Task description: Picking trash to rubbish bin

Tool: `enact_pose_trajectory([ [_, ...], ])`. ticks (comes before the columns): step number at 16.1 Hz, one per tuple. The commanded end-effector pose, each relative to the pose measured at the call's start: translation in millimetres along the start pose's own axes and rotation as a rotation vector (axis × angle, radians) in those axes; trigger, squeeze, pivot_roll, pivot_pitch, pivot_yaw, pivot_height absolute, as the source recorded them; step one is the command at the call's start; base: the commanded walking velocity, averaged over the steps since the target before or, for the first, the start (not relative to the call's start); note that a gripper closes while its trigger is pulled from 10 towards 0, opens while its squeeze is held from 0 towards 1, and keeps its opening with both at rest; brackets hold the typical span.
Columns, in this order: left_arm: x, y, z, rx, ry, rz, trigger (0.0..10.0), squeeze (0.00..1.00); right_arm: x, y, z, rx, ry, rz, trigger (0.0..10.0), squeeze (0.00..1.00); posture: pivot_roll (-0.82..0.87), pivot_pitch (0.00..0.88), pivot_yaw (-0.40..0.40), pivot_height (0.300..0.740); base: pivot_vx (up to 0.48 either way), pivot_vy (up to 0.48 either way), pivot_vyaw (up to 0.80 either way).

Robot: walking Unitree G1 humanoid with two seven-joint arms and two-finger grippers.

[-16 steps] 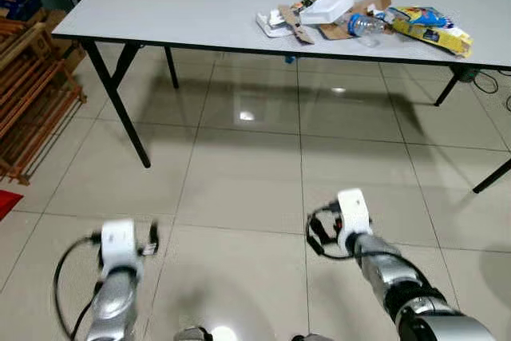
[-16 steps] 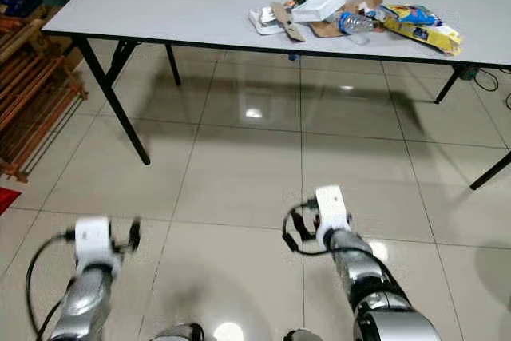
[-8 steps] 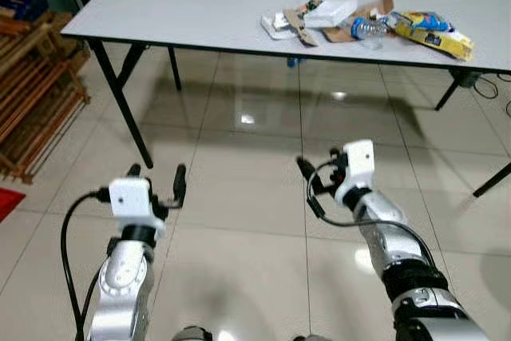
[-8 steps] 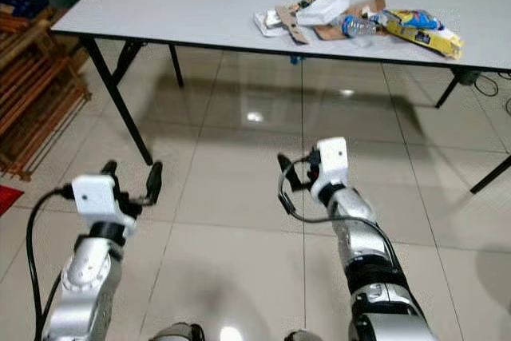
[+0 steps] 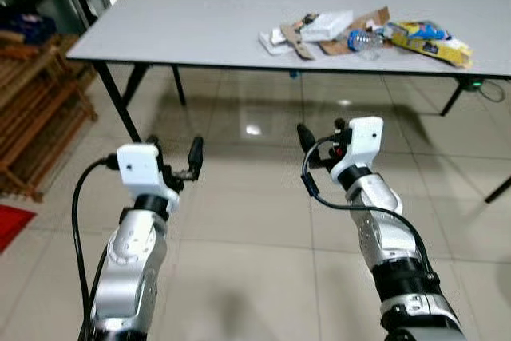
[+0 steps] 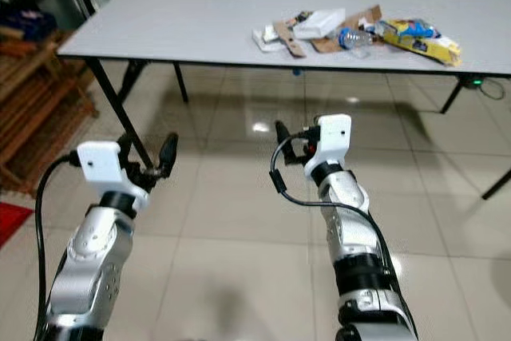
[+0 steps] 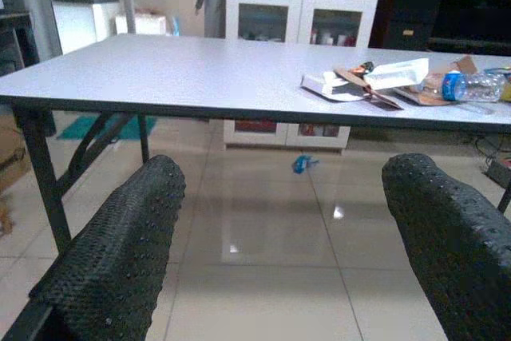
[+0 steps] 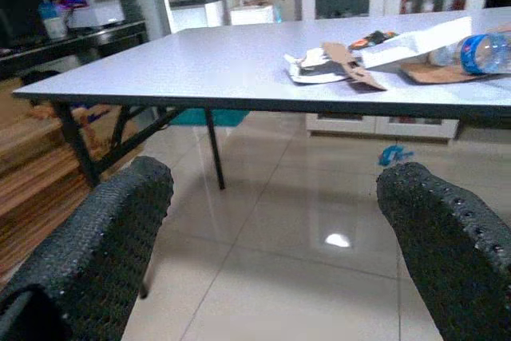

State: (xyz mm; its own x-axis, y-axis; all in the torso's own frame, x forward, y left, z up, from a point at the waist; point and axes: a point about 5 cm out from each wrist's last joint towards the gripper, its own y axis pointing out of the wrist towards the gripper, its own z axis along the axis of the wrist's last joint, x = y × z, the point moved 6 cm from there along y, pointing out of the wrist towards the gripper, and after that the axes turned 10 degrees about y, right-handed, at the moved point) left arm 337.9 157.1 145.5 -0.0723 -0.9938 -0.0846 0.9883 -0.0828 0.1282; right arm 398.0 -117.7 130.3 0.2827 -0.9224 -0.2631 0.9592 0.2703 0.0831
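Above the tiled floor (image 5: 247,197), short of the worktop (image 5: 200,17), both grippers hang with fingers spread wide, grasping nothing: left gripper (image 5: 174,152), right gripper (image 5: 321,135). The trash (image 5: 363,28) lies heaped on the worktop's right part, well apart from them.

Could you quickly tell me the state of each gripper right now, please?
Left gripper: open, holding nothing, raised over the floor in front of the table.
Right gripper: open, holding nothing, also short of the table.
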Motion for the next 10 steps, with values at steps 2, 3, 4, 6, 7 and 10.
enact_pose_trajectory([
  [2, -0.6, 0.3, -0.5, -0.028, -0.003, -0.002, 10.0, 0.00, -2.6, -0.7, -1.4, -0.020, -0.001, -0.007, 10.0, 0.00, 0.00, 0.013, 0.063, 0.740, 0.306, 0.000, 0.00],
  [3, -0.9, -0.3, -0.6, -0.034, -0.005, 0.001, 10.0, 0.00, -2.3, -0.9, -4.1, -0.033, -0.008, -0.014, 10.0, 0.00, 0.01, 0.019, 0.064, 0.740, 0.304, 0.000, 0.00],
  [4, -1.6, -1.3, -1.3, -0.043, -0.011, 0.008, 10.0, 0.00, -5.7, -1.7, -10.3, -0.056, 0.020, 0.001, 10.0, 0.00, 0.02, 0.025, 0.064, 0.740, 0.307, 0.000, 0.00],
  [6, -1.3, -1.0, 0.3, -0.048, -0.024, 0.014, 10.0, 0.00, -14.3, -4.2, -18.2, -0.067, 0.034, 0.012, 10.0, 0.00, 0.02, 0.062, 0.075, 0.740, 0.308, 0.000, 0.00],
  [7, 0.4, -0.5, 0.8, -0.050, -0.024, 0.006, 10.0, 0.00, -17.5, -5.2, -19.8, -0.069, 0.038, 0.018, 10.0, 0.00, 0.02, 0.071, 0.078, 0.740, 0.311, 0.000, 0.00],
  [10, 0.1, 0.2, 2.4, -0.056, -0.019, -0.003, 10.0, 0.00, -27.0, -6.8, -22.5, -0.078, 0.024, 0.049, 10.0, 0.00, 0.02, 0.084, 0.088, 0.740, 0.306, 0.000, 0.00],
])
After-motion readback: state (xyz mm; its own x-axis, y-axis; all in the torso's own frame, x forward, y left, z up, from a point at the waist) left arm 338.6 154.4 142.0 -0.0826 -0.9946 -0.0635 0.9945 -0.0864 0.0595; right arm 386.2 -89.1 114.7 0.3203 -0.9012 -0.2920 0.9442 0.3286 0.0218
